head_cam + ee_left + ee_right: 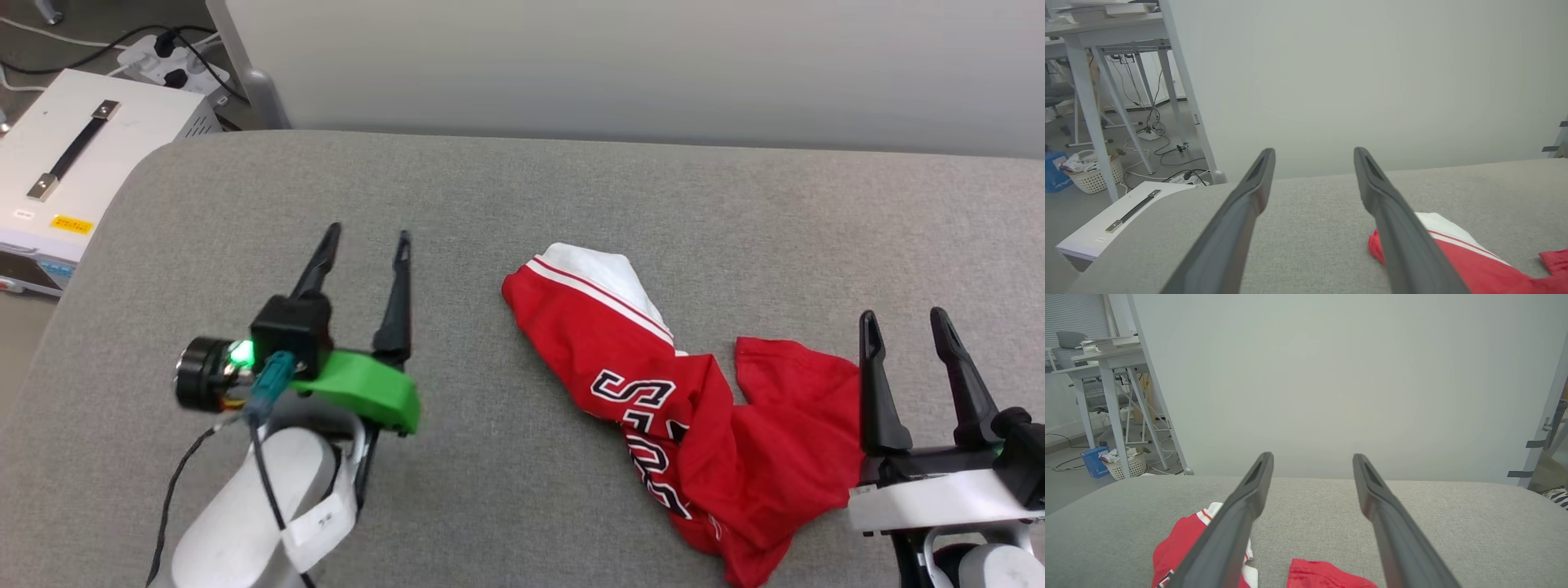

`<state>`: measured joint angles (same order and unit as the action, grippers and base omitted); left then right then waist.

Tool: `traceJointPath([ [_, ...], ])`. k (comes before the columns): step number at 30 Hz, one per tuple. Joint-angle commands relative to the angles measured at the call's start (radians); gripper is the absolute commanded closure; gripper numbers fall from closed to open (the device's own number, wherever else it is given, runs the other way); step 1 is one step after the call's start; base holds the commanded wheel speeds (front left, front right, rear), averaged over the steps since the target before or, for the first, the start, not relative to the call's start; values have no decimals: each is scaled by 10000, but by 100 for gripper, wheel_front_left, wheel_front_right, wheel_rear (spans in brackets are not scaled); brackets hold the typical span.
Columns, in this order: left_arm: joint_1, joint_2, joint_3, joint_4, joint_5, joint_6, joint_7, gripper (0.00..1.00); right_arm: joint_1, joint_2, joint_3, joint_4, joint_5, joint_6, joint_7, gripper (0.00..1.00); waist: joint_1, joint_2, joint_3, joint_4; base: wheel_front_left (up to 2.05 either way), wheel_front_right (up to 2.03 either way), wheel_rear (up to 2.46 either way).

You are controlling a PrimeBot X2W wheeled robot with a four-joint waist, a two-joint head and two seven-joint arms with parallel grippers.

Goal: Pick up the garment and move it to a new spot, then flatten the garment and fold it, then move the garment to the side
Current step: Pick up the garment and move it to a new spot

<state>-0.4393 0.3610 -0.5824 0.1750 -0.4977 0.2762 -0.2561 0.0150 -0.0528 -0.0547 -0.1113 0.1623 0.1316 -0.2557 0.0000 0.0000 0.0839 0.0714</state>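
Lying crumpled on the grey padded bench point(506, 188), the red shirt point(694, 408) sits right of the middle, between my two sets of fingers and much nearer the right set. Its white sleeve with striped trim points toward the far left, and black, white-edged letters show on a twisted fold near the middle. My right fingers point(872, 343) stand spread apart with nothing between them, just beside the shirt's right edge; whether they touch the cloth I cannot tell. My left fingers point(400, 261) are also spread wide and empty, over bare bench to the shirt's left. A pale wall point(612, 65) rises behind the bench. A white box with a dark handle point(73, 155) sits on the floor off the bench's left corner.
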Motion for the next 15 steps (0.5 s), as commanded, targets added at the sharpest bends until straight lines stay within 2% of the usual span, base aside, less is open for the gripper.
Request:
traceJointPath([
  [1,556,60,394,-178,208,103,-55,0,167,-27,35,75,117,-9,-61,0,0,0,-99,27,0,0,0],
  [6,2043,-116,1831,-734,739,42,-55,0,293,-41,192,278,398,-9,-61,0,0,0,-247,29,0,0,0],
  [15,3780,-1009,3482,-1060,1685,-1003,-56,0,603,-138,471,785,767,-9,-61,0,0,0,-419,3,0,0,0],
])
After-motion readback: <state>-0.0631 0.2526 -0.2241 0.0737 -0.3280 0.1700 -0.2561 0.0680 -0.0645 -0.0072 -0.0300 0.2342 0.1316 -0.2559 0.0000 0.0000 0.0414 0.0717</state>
